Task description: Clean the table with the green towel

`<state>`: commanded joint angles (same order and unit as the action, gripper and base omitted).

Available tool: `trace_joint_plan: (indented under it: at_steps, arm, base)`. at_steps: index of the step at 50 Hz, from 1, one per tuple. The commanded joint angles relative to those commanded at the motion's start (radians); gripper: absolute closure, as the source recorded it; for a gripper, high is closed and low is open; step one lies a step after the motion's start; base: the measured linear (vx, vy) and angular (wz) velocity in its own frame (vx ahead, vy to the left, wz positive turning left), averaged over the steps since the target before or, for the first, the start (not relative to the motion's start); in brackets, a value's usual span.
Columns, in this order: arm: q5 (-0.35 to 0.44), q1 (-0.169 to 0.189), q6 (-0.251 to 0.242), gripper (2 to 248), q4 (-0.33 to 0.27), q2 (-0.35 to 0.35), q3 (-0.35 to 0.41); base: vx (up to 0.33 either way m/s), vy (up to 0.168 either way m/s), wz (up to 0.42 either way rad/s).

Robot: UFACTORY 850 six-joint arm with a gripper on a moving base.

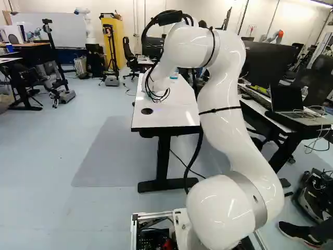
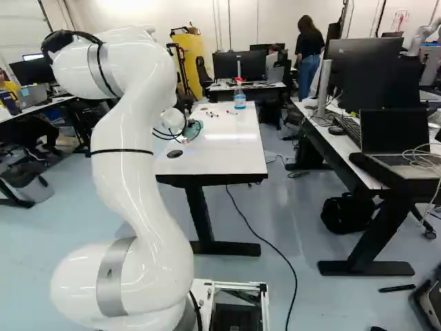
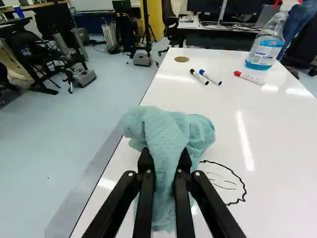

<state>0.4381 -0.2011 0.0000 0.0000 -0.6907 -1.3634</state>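
Observation:
The green towel (image 3: 168, 134), a pale teal bunched cloth, hangs between the two fingers of my gripper (image 3: 166, 161) in the wrist view. The fingers are shut on it from both sides, and its folds spread ahead of them over the white table (image 3: 277, 144), near the long left edge. Black marker lines (image 3: 241, 192) form a rounded outline on the tabletop right beside the towel; the towel may cover part of them. In the left base view the arm hides the gripper and towel.
A spray bottle (image 3: 266, 47) stands at the table's far part. Black-capped and blue-capped markers (image 3: 199, 77) (image 3: 210, 77) and a red one (image 3: 249, 78) lie nearer. A desk with monitors and a laptop (image 2: 396, 138) stands right of the table; cables cross the floor.

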Motion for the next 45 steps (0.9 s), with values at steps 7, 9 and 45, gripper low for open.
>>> trace_joint_plan:
  at_steps: [7,9,45]
  arm:
    - [-0.005,0.0,0.0,207,0.0,0.0,0.0]
    - [-0.005,0.0,0.0,207,0.0,0.0,0.0]
    - [-0.079,0.0,0.0,207,0.0,0.0,0.0]
  base:
    - [0.0,0.0,0.0]
    - [0.0,0.0,0.0]
    - [0.0,0.0,0.0]
